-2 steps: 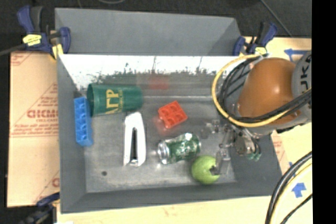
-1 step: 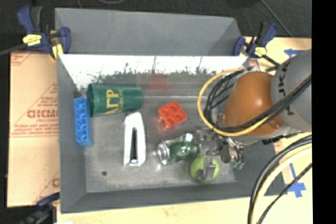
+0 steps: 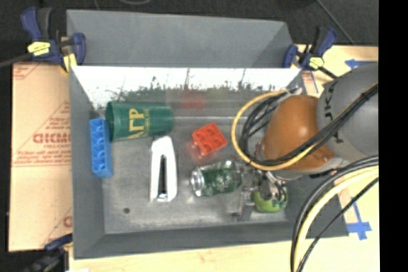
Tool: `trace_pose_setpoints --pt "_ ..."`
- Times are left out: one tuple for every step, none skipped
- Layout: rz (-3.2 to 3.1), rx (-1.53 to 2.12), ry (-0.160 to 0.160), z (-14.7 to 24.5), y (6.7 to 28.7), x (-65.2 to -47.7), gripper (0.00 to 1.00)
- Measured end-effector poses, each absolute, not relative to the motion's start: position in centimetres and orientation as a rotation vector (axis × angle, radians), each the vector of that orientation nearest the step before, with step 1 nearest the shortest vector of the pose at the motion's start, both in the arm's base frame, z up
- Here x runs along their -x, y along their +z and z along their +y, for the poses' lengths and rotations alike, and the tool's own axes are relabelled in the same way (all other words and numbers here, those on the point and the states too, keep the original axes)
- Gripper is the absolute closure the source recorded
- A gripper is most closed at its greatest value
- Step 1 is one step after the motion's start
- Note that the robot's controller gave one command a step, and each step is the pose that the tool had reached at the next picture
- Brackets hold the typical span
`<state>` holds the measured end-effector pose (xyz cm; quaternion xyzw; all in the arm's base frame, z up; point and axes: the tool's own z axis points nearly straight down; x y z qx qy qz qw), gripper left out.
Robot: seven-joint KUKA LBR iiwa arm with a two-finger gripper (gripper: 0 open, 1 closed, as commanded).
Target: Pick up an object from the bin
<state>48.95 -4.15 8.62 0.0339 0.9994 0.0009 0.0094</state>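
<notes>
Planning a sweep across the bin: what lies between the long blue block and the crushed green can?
In the camera view, a white stapler-shaped thing lies between the blue block and the can, apart from both.

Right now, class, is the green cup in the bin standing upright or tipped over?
Tipped over. The green cup lies on its side, its lettered wall facing up, next to the blue building brick.

green cup (image 3: 137,121), red brick (image 3: 209,139), blue block (image 3: 100,147)
</notes>
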Motion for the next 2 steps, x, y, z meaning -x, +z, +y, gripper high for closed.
trace_pose_setpoints --pt "3.121 -0.103 -0.002 -4.4 9.0 -48.9 0.0" --pt "3.109 -0.291 0.0 -1.6 8.0 -52.4 0.0"
